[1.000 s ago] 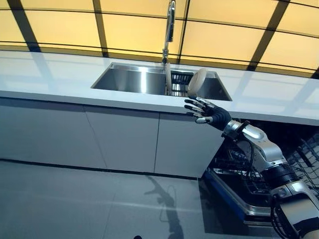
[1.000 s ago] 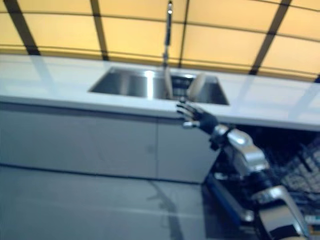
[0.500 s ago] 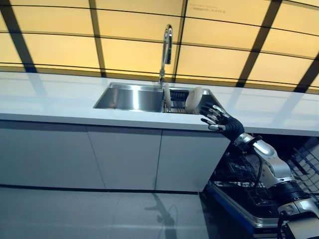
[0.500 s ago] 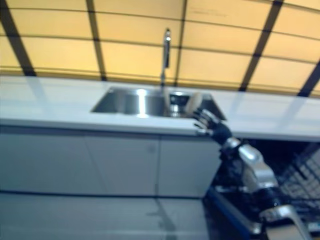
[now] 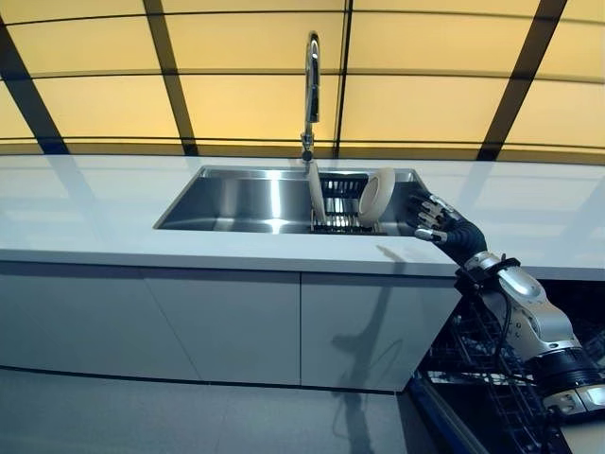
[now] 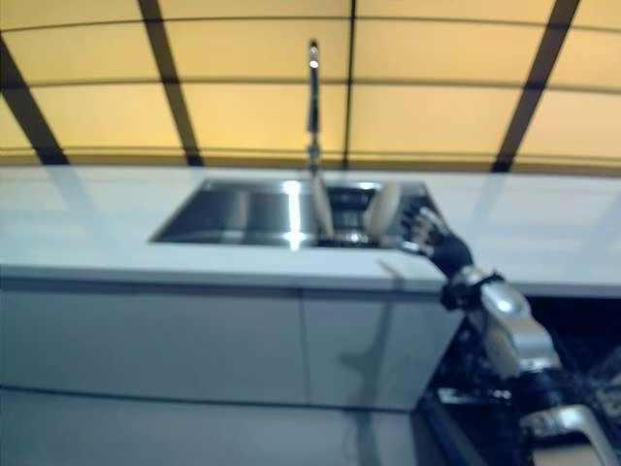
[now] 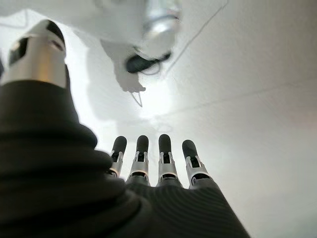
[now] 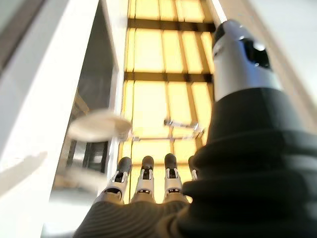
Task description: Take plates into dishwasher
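Note:
A white plate [image 5: 375,196] stands on edge in a dark rack [image 5: 342,223] in the right part of the steel sink [image 5: 236,200]. A second plate [image 5: 316,193] stands edge-on to its left, under the tap. My right hand [image 5: 431,216] is open, with straight spread fingers, over the counter edge just right of the white plate and a little apart from it. In the right wrist view the plate [image 8: 96,125] shows past the straight fingers [image 8: 146,179]. My left hand [image 7: 153,171] shows only in the left wrist view, open and empty above the floor.
A tall tap [image 5: 311,85] rises behind the sink. The white counter [image 5: 113,213] runs left and right. The open dishwasher with its dark wire rack [image 5: 492,374] is below the counter at the lower right, under my right arm. Grey cabinet fronts [image 5: 189,326] are below the sink.
The camera has shifted. My right hand has moved from in front of the cabinet edge to over the counter, close beside the white plate. Its fingers stay open.

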Tool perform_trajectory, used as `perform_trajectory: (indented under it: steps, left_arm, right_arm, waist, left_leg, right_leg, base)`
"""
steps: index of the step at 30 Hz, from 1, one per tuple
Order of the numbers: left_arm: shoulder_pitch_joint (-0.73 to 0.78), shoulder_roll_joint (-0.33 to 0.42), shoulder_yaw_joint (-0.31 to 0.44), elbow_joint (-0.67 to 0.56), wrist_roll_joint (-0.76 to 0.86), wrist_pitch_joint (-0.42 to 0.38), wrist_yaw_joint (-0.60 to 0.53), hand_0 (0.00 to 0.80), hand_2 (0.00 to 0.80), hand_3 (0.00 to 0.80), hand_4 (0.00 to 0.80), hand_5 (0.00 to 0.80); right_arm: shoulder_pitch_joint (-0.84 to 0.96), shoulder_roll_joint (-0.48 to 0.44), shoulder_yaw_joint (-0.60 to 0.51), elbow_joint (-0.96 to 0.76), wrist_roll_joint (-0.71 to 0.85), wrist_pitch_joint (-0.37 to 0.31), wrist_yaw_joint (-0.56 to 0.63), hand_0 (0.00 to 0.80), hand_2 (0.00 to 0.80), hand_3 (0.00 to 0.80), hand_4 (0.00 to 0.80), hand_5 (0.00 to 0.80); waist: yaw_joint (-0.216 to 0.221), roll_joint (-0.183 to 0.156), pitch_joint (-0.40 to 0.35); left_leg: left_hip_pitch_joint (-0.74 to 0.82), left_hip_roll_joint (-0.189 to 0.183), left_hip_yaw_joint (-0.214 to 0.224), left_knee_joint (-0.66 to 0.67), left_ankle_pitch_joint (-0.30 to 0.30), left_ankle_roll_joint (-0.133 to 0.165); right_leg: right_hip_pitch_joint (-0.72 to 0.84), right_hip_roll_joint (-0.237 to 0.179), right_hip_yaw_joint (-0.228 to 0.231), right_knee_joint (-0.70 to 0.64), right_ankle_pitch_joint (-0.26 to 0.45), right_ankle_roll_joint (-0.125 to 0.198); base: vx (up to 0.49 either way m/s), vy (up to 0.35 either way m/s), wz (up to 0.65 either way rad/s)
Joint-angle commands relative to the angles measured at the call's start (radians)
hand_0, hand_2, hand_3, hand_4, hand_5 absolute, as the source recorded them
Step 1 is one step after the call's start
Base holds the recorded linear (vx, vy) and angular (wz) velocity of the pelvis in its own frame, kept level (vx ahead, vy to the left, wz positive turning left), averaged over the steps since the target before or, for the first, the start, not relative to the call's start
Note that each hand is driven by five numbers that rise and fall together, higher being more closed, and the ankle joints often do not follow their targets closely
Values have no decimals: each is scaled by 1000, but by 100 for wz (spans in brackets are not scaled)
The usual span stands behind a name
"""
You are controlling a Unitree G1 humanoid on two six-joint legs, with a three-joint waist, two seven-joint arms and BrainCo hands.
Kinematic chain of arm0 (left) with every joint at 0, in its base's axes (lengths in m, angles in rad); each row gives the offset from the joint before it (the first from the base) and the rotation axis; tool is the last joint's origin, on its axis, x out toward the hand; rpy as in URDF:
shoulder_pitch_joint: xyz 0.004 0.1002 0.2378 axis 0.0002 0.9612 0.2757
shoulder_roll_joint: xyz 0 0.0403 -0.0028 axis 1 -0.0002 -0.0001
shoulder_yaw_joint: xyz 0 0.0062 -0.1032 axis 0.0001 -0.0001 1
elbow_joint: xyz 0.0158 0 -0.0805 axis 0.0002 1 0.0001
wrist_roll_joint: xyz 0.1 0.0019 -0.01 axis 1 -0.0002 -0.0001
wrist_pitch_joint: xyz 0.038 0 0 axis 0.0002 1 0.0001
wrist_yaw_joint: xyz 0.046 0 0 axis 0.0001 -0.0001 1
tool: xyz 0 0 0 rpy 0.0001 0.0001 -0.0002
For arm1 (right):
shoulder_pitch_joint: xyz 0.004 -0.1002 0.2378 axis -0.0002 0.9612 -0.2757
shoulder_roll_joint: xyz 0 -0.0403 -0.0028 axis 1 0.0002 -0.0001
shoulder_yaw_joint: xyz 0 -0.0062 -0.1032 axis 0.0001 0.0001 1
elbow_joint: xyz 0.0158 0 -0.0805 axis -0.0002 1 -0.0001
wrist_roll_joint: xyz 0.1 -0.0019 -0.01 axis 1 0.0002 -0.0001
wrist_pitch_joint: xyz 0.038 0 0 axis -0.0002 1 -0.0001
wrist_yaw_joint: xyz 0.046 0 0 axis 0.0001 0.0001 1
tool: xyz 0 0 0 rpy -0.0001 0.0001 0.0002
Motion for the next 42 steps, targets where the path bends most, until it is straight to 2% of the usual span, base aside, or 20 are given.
perform_trajectory:
  steps: [1,5,7,8,9,11,12,15,16,18,19,20,22,25,28,35,42]
  left_arm:
    - [-70,54,-38,0,-12,18,19,0,0,0,0,0]
    - [-59,66,-23,-2,-15,50,22,0,0,0,0,0]
    - [-49,73,-7,14,-23,52,19,0,0,0,0,0]
    - [-48,73,-4,18,-27,56,20,0,0,0,0,0]
    - [-52,72,1,24,-42,74,22,0,0,0,0,0]
    - [-52,67,9,28,-54,82,22,0,0,0,0,0]
    - [-47,57,14,33,-64,76,24,0,0,0,0,0]
    - [-50,47,12,15,-71,85,25,0,0,0,0,0]
    - [-51,45,10,7,-73,87,27,0,0,0,0,0]
    - [-49,46,14,2,-68,81,25,0,0,0,0,0]
    - [-49,47,19,-2,-60,76,24,0,0,0,0,0]
    - [-51,49,15,-11,-55,79,24,0,0,0,0,0]
    - [-58,50,4,-26,-53,87,22,0,0,0,0,0]
    - [-61,46,-3,-30,-41,93,15,0,0,0,0,0]
    - [-57,51,-10,-37,-68,84,18,0,0,0,0,0]
    - [-74,65,-20,-23,-67,89,1,0,0,0,0,0]
    - [-72,64,-17,-28,-56,74,8,0,0,0,0,0]
  right_arm:
    - [-96,4,-53,-25,-58,-54,-75,0,0,0,0,0]
    - [-79,-18,-58,-23,-78,-30,-88,0,0,0,0,0]
    - [-70,-35,-57,-17,-85,-14,-117,0,0,0,0,0]
    - [-69,-38,-54,-15,-90,-10,-132,0,0,0,0,0]
    - [-68,-46,-47,-7,-120,13,-187,0,0,0,0,0]
    - [-64,-55,-38,5,-142,34,-224,0,0,0,0,0]
    - [-65,-51,-20,27,-174,26,-253,0,0,0,0,0]
    - [-67,-41,-1,25,-186,24,-264,0,0,0,0,0]
    - [-74,-29,14,22,-188,22,-265,0,0,0,0,0]
    - [-92,-18,25,26,-198,26,-263,0,0,0,0,0]
    - [-113,-10,39,30,-208,31,-268,0,0,0,0,0]
    - [-125,-15,45,24,-198,38,-279,0,0,0,0,0]
    - [-141,-34,50,17,-199,55,-278,0,0,0,0,0]
    - [-135,-57,35,22,-182,56,-235,0,0,0,0,0]
    - [-89,-63,8,4,-186,52,-200,0,0,0,0,0]
    - [-47,-63,-24,14,-201,21,-158,0,0,0,0,0]
    - [-49,-47,-27,14,-192,53,-165,0,0,0,0,0]
  waist:
    - [-10,-38,2]
    - [-20,-30,-2]
    - [-26,-22,-21]
    - [-29,-17,-27]
    - [-32,-15,-40]
    - [-30,-28,-45]
    - [-19,-54,-39]
    - [27,-85,-11]
    - [53,-77,7]
    - [64,-72,16]
    - [81,-61,24]
    - [97,-57,29]
    - [115,-54,32]
    - [119,-56,10]
    - [105,-43,-21]
    - [101,-44,-49]
    - [113,-61,-41]
  left_leg:
    - [46,26,0,33,-58,-14]
    - [66,39,9,45,-65,-25]
    - [84,60,1,76,-26,-46]
    - [87,72,-7,99,7,-57]
    - [61,92,-27,208,132,-81]
    - [21,83,-37,326,185,-84]
    - [-56,51,-32,500,233,-83]
    - [-240,-15,-20,605,197,-45]
    - [-282,-18,-1,561,171,-31]
    - [-278,12,31,463,172,-31]
    - [-280,39,51,327,210,-42]
    - [-316,51,41,272,248,-51]
    - [-339,65,39,198,270,-68]
    - [-309,71,80,72,234,-73]
    - [-245,63,70,-15,232,-70]
    - [-205,34,75,-38,198,-41]
    - [-209,16,79,4,154,-16]
  right_leg:
    - [-104,-113,23,86,17,186]
    - [-104,-126,10,117,-3,183]
    - [-88,-113,1,119,-24,161]
    - [-83,-103,1,117,-33,149]
    - [-44,-75,8,87,-47,117]
    - [-9,-68,16,51,-49,95]
    - [35,-72,32,29,-52,68]
    - [117,-74,71,9,-68,58]
    - [154,-59,93,0,-82,65]
    - [178,-49,97,-9,-93,73]
    - [211,-34,104,-23,-105,82]
    - [237,-27,122,-31,-116,85]
    - [274,-27,134,-44,-137,93]
    - [310,-61,103,-68,-150,120]
    - [292,-75,88,-63,-145,139]
    - [268,-91,77,-62,-135,156]
    - [260,-117,89,-60,-125,172]
  base:
    - [86,-58,2]
    - [188,-82,-4]
    - [200,-96,-12]
    - [181,-112,-8]
    - [180,-127,-2]
    - [218,-145,-13]
    - [264,-160,-40]
    - [265,-105,-30]
    - [267,18,-39]
    - [247,97,-54]
    - [283,165,-62]
    - [341,194,-53]
    - [215,152,-30]
    - [162,190,-24]
    - [121,159,-21]
    - [83,77,22]
    - [66,77,11]
